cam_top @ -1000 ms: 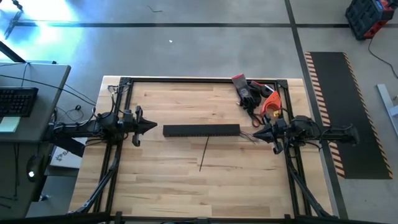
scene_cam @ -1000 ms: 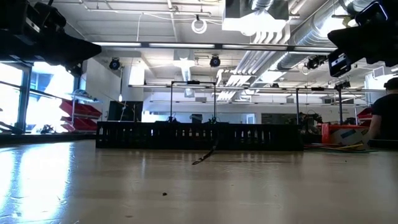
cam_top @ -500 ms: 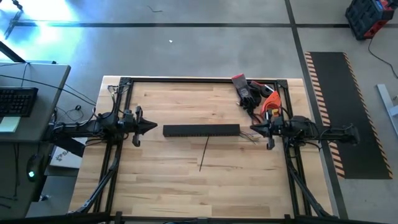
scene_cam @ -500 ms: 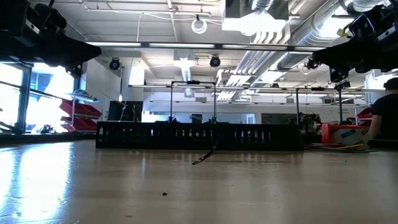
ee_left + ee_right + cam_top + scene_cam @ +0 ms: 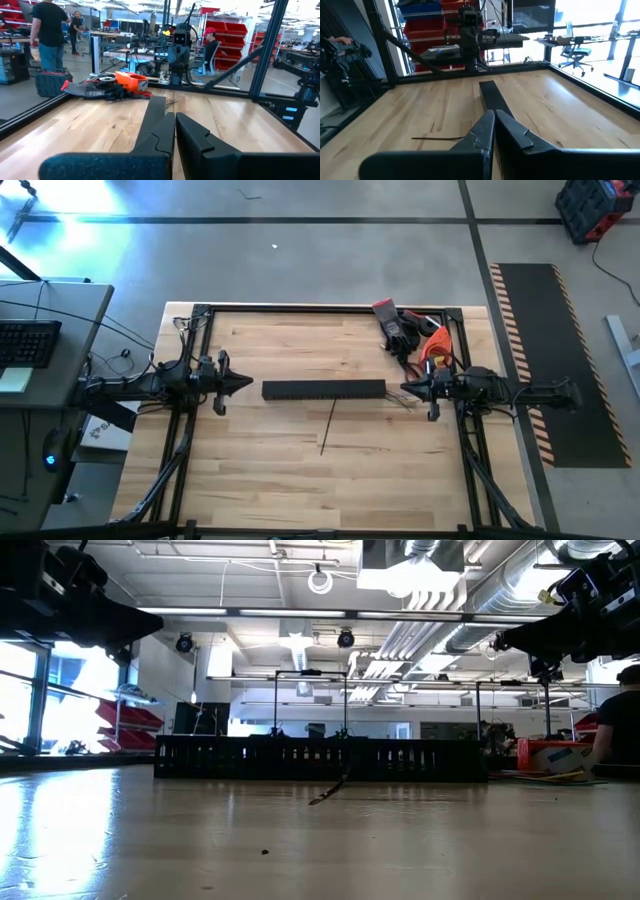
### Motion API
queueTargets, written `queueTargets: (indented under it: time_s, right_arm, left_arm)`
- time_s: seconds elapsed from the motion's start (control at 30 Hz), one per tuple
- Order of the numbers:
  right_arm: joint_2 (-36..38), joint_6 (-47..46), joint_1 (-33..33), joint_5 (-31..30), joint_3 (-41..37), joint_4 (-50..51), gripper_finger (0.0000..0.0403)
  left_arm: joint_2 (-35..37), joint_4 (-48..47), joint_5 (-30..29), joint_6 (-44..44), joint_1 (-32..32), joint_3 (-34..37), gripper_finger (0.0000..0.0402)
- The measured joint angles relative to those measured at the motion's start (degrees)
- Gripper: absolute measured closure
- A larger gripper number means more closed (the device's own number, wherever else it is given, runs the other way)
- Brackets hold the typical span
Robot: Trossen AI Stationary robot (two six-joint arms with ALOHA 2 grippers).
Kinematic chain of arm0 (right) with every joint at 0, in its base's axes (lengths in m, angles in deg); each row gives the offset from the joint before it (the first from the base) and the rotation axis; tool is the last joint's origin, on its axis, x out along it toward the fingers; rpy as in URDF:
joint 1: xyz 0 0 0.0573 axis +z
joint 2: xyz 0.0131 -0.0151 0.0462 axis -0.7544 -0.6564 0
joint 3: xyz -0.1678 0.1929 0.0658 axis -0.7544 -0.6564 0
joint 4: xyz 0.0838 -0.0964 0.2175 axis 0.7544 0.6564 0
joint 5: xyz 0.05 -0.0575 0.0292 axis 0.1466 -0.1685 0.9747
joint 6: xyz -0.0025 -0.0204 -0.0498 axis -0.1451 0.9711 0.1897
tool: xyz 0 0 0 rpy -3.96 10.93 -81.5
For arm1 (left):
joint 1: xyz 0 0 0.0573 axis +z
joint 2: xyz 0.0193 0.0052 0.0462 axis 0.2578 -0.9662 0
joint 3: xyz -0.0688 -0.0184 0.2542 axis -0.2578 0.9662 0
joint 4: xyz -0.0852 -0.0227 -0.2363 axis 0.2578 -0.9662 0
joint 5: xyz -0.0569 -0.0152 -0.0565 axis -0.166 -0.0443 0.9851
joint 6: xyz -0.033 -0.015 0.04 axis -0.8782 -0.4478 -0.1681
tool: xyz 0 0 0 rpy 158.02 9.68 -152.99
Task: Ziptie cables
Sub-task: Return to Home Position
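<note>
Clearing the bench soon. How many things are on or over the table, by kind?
Black duct: 1
Cables poking from the duct: 1 bundle
Thin black strip: 1
Tool heap: 1
Left end effector, right end effector: 2
Total: 6

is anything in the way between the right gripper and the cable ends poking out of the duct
Nothing visible does. The cables fan out of the right end of the black duct, just beside the right gripper, with no object between them.

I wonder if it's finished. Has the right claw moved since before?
Yes. The right gripper edged slightly toward the right end of the black duct.
</note>
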Motion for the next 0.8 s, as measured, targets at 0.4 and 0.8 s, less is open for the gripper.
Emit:
queueTargets:
  time_s: [0.4,0.8]
  right_arm:
    - [0.0,0.0,0.0,0.08,0.0,0.0,0.0403]
    - [0.0,0.0,0.0,0.08,0.0,0.0,0.0403]
  left_arm:
    - [0.0,0.0,-0.75,0.02,-1.58,0.0,0.0402]
    - [0.0,0.0,-1.53,0.02,-8.51,0.0,0.0402]
